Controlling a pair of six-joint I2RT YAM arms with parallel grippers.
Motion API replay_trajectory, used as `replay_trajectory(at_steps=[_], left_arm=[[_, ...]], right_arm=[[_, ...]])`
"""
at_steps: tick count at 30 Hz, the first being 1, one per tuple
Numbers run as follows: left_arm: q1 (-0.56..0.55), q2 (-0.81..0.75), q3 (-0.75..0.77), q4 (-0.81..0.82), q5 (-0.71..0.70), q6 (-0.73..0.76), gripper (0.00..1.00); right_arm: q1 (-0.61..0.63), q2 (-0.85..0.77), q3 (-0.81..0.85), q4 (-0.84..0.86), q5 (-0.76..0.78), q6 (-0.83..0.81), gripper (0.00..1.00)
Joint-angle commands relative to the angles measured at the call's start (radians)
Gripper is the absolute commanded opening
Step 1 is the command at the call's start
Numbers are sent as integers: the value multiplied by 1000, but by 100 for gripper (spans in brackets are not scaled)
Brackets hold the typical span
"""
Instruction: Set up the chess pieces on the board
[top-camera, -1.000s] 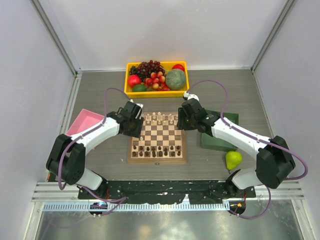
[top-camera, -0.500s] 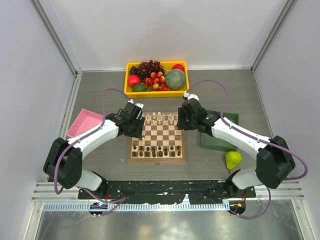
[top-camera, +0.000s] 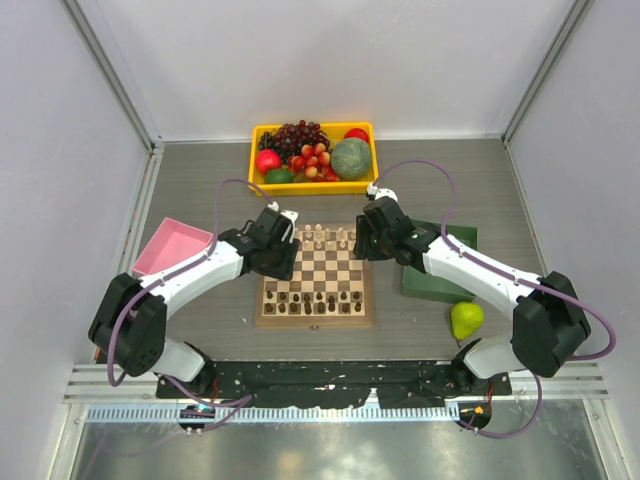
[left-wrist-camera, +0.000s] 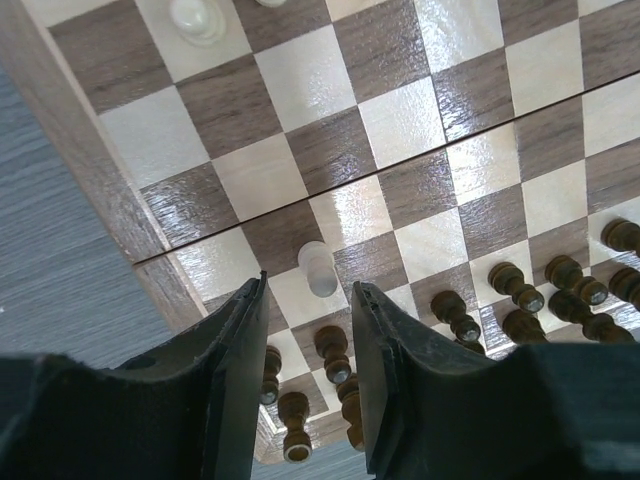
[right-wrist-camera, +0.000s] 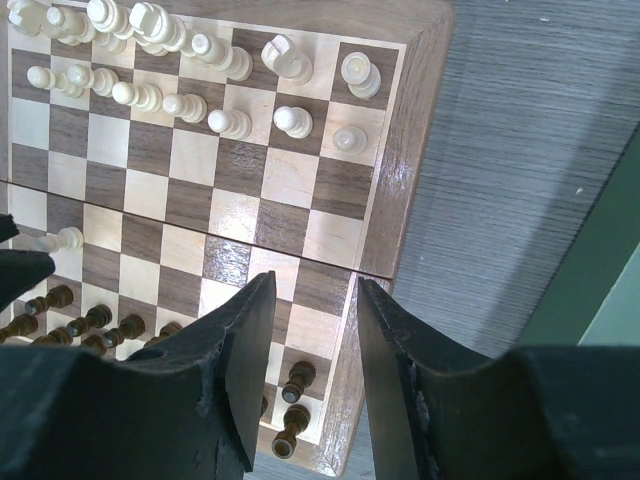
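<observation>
Board (top-camera: 315, 321) flat at table (top-camera: 200, 180) centre, between the two arms. Cream pieces (top-camera: 320, 238) lined up in the two far rows, dark pieces (top-camera: 315, 298) in the two near rows.

Left gripper (left-wrist-camera: 310, 284) hovering over the board's left side, about mid-depth. Jaws apart, not clamped on anything. Lone cream pawn (left-wrist-camera: 318, 268) upright on a square right at the fingertips, in line with the gap and with daylight on both sides, so released and not grasped. Well apart from the other cream men, nearer the dark rows. Dark pawns and back-rank men visible below and to the right of the fingers (left-wrist-camera: 235, 360) in the left wrist view.

Right gripper (right-wrist-camera: 315, 282) over the board's right edge, mid-depth, just inside the tan border (right-wrist-camera: 400, 170). Jaws apart here too, nothing gripped. Two dark men visible through the gap. Right wrist view also picks up the cream rows along the top, the lone pawn at far left beside a dark tip of the other gripper, and a few dark men down by its own fingers (right-wrist-camera: 245, 360).

Around the board:
- yellow tray (top-camera: 258, 160) of fruit at the far side
- pink tray (top-camera: 170, 245) to the left
- green tray (top-camera: 440, 285) to the right, under the right arm
- green pear (top-camera: 466, 318) on the table just beside the green tray's near corner
</observation>
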Motion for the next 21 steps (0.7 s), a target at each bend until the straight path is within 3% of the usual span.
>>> replay_trajectory(at_steps=[1, 13, 21], left_arm=[[-13, 23, 24, 20, 17, 0, 43], [-13, 66, 63, -9, 15, 29, 29], [-13, 61, 72, -20, 14, 47, 3]], right_arm=[[2, -3, 36, 26, 2, 1, 45], [2, 1, 33, 26, 5, -4, 45], [2, 6, 31, 26, 2, -7, 45]])
